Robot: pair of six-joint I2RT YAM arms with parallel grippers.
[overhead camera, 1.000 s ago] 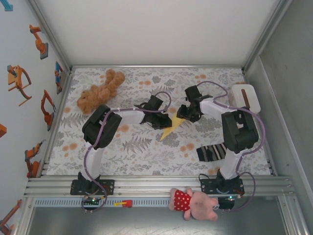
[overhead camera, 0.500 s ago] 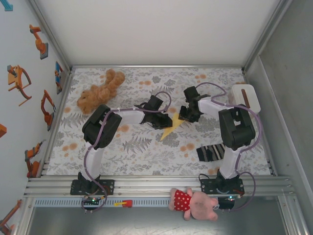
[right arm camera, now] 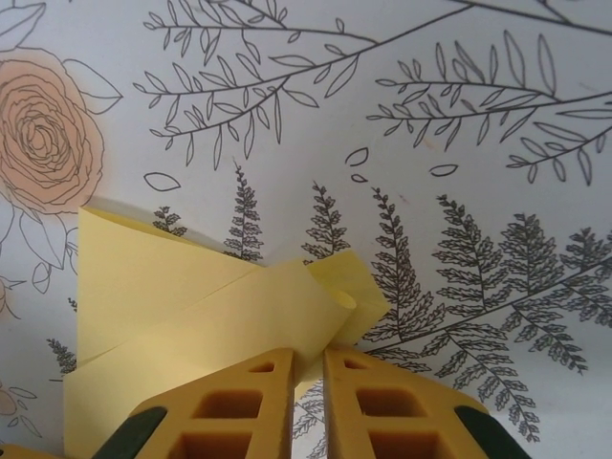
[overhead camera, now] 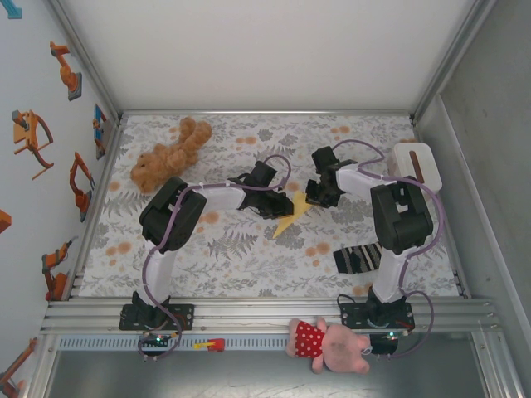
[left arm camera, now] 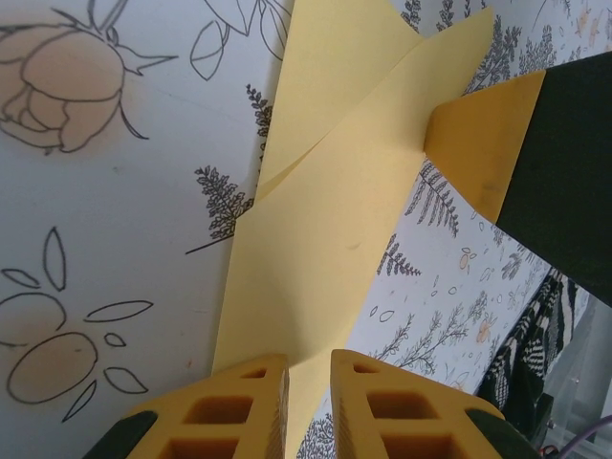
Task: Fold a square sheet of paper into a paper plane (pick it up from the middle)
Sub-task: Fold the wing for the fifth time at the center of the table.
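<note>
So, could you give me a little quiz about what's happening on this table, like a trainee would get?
1. True or false: the striped sock lies apart from the yellow paper.
2. Between the left gripper and the right gripper, which is shut on the paper? A: left alone. B: right alone. C: neither yet.
3. Fill in: the brown teddy lies nearer the ___ gripper.

Key: 1 true; 2 C; 3 left.
</note>
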